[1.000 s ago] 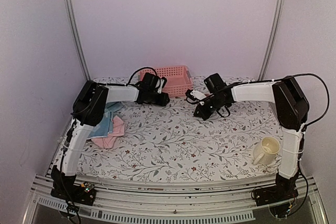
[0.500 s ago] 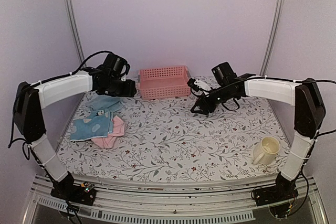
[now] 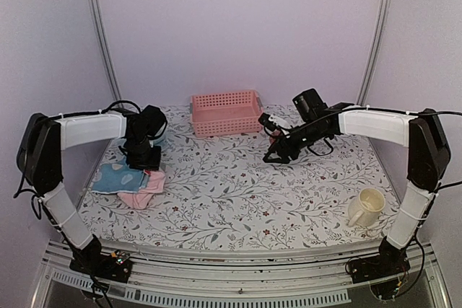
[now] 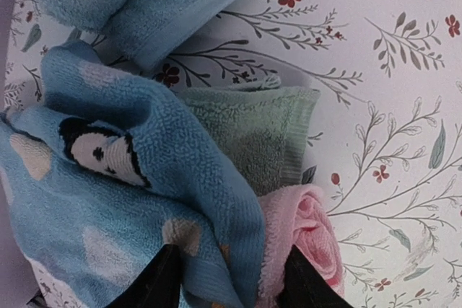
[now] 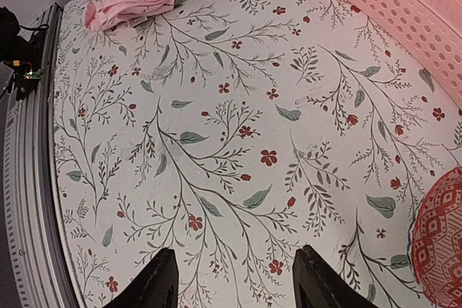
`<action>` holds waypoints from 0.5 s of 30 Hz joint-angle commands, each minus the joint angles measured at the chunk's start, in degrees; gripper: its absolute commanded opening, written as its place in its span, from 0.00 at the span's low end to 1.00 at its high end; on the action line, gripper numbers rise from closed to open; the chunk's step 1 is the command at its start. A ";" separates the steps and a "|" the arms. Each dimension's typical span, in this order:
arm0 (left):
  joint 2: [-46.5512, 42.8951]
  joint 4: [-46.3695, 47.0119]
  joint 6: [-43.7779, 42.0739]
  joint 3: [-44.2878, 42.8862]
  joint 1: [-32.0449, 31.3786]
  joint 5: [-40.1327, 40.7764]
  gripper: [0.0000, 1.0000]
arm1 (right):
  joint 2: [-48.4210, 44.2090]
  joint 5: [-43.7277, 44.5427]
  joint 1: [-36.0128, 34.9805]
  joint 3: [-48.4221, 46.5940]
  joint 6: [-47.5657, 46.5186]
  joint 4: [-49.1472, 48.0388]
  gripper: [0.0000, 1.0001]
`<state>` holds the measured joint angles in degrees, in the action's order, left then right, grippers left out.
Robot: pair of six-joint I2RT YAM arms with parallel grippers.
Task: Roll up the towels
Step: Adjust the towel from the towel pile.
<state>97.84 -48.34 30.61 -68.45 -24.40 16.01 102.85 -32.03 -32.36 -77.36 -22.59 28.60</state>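
Left arm [image 3: 86,126] bent over towels [image 3: 119,177], right arm [image 3: 375,124] extended, fingers [image 5: 155,279] parted

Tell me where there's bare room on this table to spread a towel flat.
Widest bare patch: the table's middle, between the towel pile at left, the mug at right front and the basket at the back. Crowded: the left edge, where the left tool hangs over the pile, and right of the basket, under the right tool.

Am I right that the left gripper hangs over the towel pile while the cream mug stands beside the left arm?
Not quite: the top view shows the cream mug beside the right arm, not the left. The left gripper does hang over the towel pile.
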 commanded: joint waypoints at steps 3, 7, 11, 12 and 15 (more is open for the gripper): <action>0.26 -4.38 0.91 -0.80 0.89 4.52 0.39 | 1.34 -3.42 -0.07 0.28 -0.27 0.85 0.57; -1.63 -3.92 -0.79 -4.51 1.49 7.41 0.21 | 2.11 -3.90 -0.23 0.14 -0.20 0.76 0.57; -3.62 -3.69 -2.78 -9.97 2.11 10.57 0.05 | 2.77 -4.22 -0.55 -0.71 -0.09 1.18 0.56; -4.08 -3.64 -3.16 -11.54 2.19 11.72 0.03 | 2.87 -4.18 -0.66 -0.89 -0.04 1.24 0.56; -5.34 -3.42 -5.39 -15.89 2.46 15.09 0.00 | 3.25 -4.26 -1.09 -1.48 -0.07 1.24 0.55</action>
<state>96.53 -52.56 28.38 -78.59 -22.85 24.84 104.90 -34.92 -32.64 -77.36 -22.52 29.23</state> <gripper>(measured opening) 0.045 0.557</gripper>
